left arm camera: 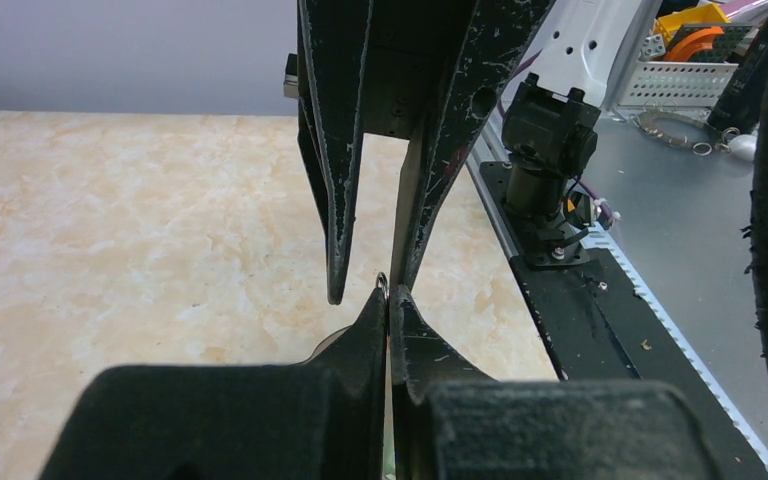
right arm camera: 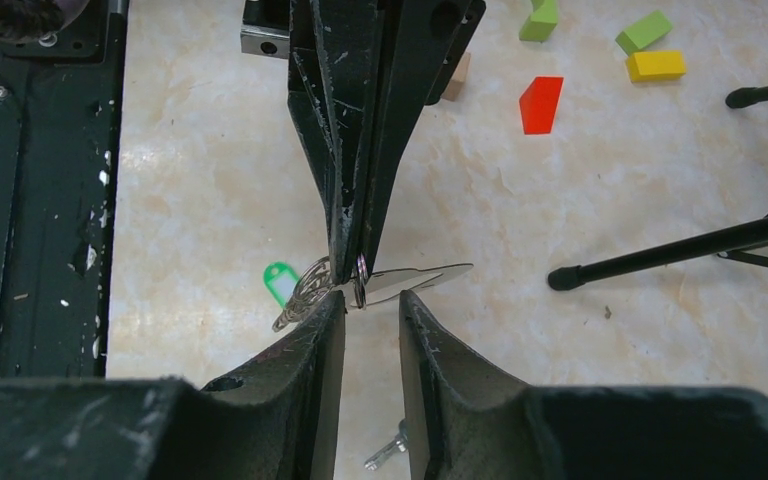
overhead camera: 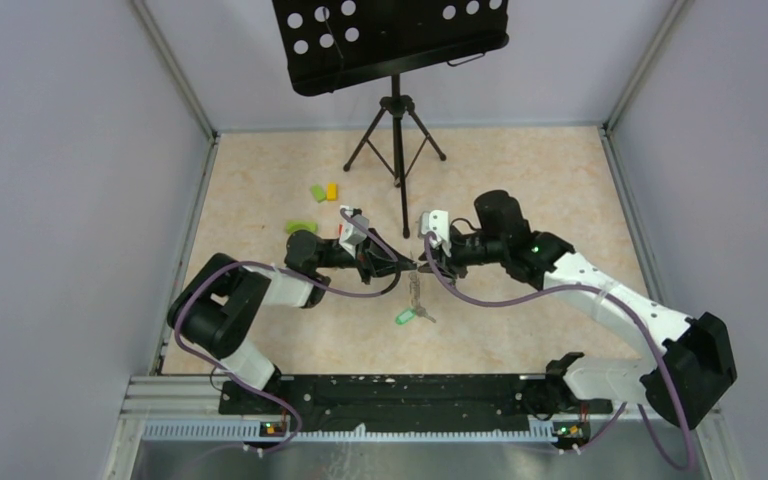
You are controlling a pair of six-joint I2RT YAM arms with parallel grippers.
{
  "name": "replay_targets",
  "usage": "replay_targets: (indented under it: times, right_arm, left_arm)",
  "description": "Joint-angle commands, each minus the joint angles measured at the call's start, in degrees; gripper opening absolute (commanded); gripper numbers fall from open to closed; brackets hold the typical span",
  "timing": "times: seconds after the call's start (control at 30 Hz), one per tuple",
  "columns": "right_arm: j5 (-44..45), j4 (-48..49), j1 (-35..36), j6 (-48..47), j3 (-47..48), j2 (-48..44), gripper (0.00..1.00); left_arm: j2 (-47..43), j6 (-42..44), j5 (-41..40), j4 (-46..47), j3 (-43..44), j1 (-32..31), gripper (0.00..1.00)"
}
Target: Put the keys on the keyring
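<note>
Judging from above, somewhere mid-task: finds the left gripper and the right gripper meeting tip to tip just nearer than the tripod, with a thin metal strand hanging below them and a green tag nearer again, hanging or lying, cannot tell which. Counts no key as plainly threaded; cannot pick the dark keyring loop out from the cables there, and finds no blue tag in any view, so reckons the threading itself and a second key both left to do. Gains the fine detail only from the right wrist: shows the left fingers pressed together, pinching a small metal ring, with a pale key blade sticking out on the tripod side and the green tag on the side away from the tripod; shows its own jaws standing a little apart just short of that ring, gripping nothing. Adds little from the left wrist: own tips shut, the ring's edge barely peeping out, the right fingers spread beyond it, blade and tag hidden.
</note>
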Motion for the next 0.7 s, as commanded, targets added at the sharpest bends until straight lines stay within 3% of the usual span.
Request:
replay_targets:
  times: [0.0,0.57,0.67]
  right_arm:
    - [-1.6,2.2,-0.4,0.4,0.4,0.9,0.24]
    - [-3.4,2.7,-0.4,0.9,0.5,1.5,0.11]
    - [-3.7,2.7,-0.4,1.0,0.5,1.6,0.04]
  left_arm:
    - [-2.3,-0.5,-0.4,16.0,-0.1,-0.2,0.00]
    - [-1.7,-0.5,-0.3,16.0,0.0,-0.4,0.00]
    - [-1.7,-0.5,-0.2,16.0,0.1,-0.5,0.00]
